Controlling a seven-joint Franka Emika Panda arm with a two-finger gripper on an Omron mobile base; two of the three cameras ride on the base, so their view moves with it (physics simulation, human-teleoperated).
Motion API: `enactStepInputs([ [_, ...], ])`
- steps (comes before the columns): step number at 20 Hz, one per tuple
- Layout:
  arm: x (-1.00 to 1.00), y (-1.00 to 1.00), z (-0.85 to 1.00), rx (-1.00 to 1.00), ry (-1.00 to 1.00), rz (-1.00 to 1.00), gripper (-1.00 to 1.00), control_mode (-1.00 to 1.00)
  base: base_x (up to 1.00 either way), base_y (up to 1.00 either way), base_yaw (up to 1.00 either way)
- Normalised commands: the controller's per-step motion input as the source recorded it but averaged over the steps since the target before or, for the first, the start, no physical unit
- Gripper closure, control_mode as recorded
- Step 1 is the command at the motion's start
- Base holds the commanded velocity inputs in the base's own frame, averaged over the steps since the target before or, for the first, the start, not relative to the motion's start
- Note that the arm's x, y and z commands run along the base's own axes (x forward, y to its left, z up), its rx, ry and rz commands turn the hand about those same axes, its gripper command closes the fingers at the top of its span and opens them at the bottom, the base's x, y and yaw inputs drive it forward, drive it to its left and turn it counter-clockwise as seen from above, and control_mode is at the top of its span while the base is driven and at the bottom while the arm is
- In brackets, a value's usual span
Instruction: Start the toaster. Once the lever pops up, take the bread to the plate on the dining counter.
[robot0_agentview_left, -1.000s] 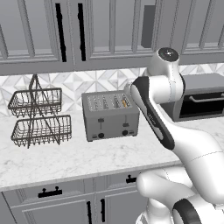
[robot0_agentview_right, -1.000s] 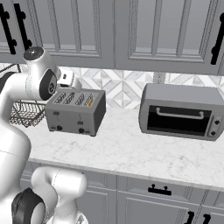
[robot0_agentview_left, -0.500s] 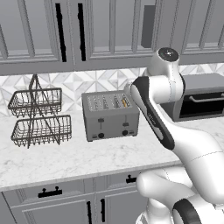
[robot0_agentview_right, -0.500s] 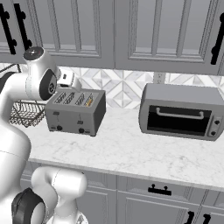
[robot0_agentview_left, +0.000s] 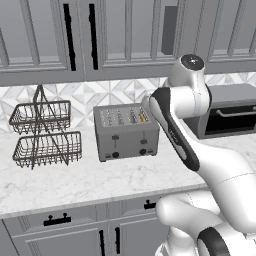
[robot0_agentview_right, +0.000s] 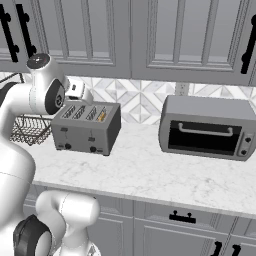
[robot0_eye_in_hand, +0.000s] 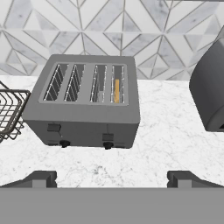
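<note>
Brushed grey toaster (robot0_eye_in_hand: 87, 118) with black levers and knobs; the bread (robot0_eye_in_hand: 117, 90) in its rightmost slot shows golden orange. White marble worktop (robot0_eye_in_hand: 170, 144) with faint grey veins, grey-and-white triangle tile backsplash (robot0_eye_in_hand: 109, 26) (diamond-like pattern). Dark wire basket rack (robot0_agentview_left: 42, 135), dark grey toaster oven (robot0_agentview_right: 207, 127), grey cabinets (robot0_agentview_right: 150, 35) with black handles
</note>
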Motion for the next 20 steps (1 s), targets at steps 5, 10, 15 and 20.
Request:
enactStepInputs([
  [5,0.0,0.0,0.0,0.0,0.0,0.0,-1.0,-1.0,0.0,0.0,0.0],
  [10,0.0,0.0,0.0,0.0,0.0,0.0,-1.0,-1.0,0.0,0.0,0.0],
  [15,0.0,0.0,0.0,0.0,0.0,0.0,-1.0,-1.0,0.0,0.0,0.0],
  [20,0.0,0.0,0.0,0.0,0.0,0.0,-1.0,-1.0,0.0,0.0,0.0],
])
